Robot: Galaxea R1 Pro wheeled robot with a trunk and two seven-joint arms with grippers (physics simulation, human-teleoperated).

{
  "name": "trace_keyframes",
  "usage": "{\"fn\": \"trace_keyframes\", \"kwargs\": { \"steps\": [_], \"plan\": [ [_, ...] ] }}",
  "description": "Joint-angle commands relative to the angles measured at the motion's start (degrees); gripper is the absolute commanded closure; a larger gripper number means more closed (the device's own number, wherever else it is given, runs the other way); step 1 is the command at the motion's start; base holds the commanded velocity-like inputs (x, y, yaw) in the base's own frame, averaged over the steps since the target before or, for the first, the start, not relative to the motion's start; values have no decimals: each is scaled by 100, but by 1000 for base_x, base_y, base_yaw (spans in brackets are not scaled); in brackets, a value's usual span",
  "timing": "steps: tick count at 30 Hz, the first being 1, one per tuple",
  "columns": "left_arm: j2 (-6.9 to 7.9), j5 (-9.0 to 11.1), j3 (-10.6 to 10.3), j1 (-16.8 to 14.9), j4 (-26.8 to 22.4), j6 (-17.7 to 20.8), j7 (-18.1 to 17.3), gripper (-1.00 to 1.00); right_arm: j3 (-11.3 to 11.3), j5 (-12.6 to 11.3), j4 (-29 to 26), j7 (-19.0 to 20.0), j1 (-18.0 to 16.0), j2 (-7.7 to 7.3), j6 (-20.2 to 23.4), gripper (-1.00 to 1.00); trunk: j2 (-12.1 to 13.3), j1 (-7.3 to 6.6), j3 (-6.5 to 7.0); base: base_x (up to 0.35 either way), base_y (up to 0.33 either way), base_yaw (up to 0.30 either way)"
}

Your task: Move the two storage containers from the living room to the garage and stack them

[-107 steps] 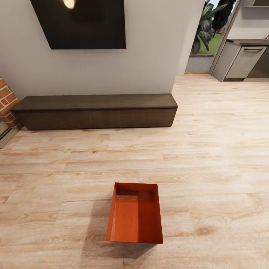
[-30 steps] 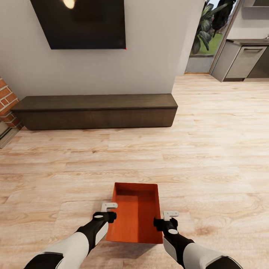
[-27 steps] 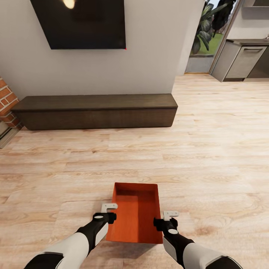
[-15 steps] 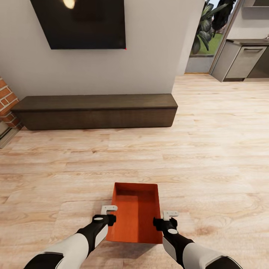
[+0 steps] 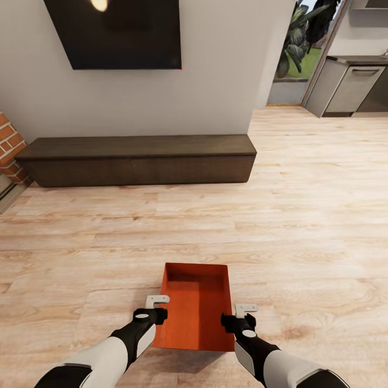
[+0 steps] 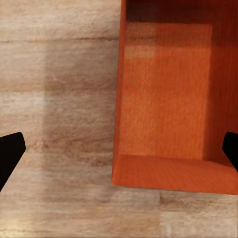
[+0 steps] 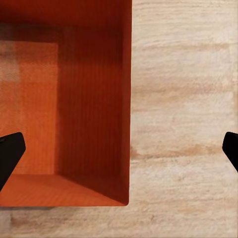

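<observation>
Pincers spread — my left pincer (image 5: 157, 299) and right pincer (image 5: 246, 310) straddle the bin's (image 5: 195, 311) long walls, readying a two-sided lift.

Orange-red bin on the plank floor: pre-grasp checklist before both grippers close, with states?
1. Orange-red rectangular storage bin sits flat on the light wood-plank floor: ok.
2. Bin interior is empty: ok.
3. Left gripper open, straddling the bin's left long wall: ok, per the left wrist view.
4. Right gripper open, straddling the right long wall: ok, per the right wrist view.
5. Fingers low enough to catch the walls: cannot tell.
6. Second bin located: cannot tell.
</observation>
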Motion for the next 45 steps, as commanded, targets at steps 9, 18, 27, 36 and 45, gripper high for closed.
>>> {"fn": "trace_keyframes", "kwargs": {
  "steps": [9,18,27,36,45],
  "plan": [
    [9,6,-8,-1,-9,40,21,-100,36,-68,6,-11,-3,2,-28,-100,-364,198,-166,0,0,0],
    [16,23,-6,-1,-16,36,21,-100,32,-72,6,-10,-3,-3,-29,-100,-725,396,-327,0,0,0],
    [16,28,-6,-1,-16,36,21,-100,32,-71,6,-10,-3,-1,-30,-100,-1086,593,-489,0,0,0],
    [23,36,-6,-1,-30,36,23,-100,32,-69,6,-10,-3,-7,-35,-100,-1447,791,-650,0,0,0],
    [32,37,-6,-1,-50,36,29,-100,24,-72,6,-10,-3,-18,-36,-100,-1808,989,-812,0,0,0]
  ]
}}
